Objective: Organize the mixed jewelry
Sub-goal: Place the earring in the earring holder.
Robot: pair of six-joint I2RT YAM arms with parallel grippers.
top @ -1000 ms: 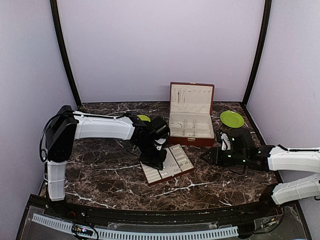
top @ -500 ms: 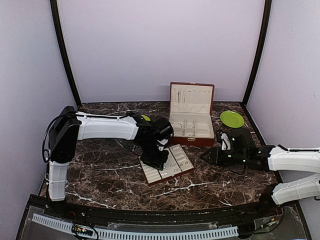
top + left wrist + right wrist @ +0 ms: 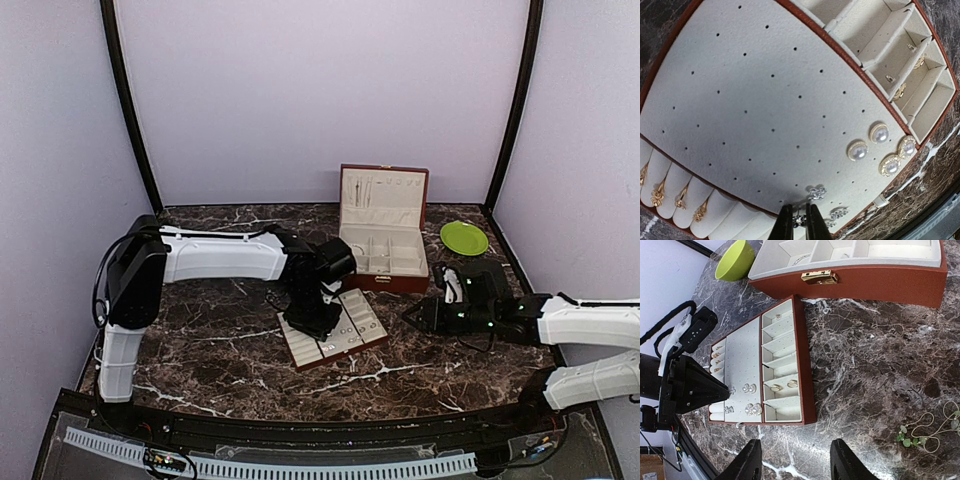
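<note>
The left claw (image 3: 800, 212) has its two fingers all but closed, nipped on a tiny silvery stud (image 3: 800, 220) at the near edge of the perforated cream pad (image 3: 750, 85), where the pad meets the ring rolls. Three more silvery studs (image 3: 816, 192) sit just beside the tips, and four pearl studs (image 3: 858, 150) cluster toward the pad's corner, close to the red-brown rim of the tray (image 3: 806, 365) — the rest of the pad is bare. Gold rings (image 3: 658, 193) stand in the rolls, and a few small pieces lie in the side compartments. The tray lies askew on the marble table (image 3: 200, 340), just in front of the open box (image 3: 383, 283). The right claw (image 3: 797, 445) hovers half spread, holding nothing, over bare marble just off the tray's corner. A green-beaded chain (image 3: 920, 432) lies loose on the stone — well apart from the tray. A lime bowl (image 3: 735, 260) sits near the box's corner, and a lime plate (image 3: 464, 237) lies toward the table's far right edge
</note>
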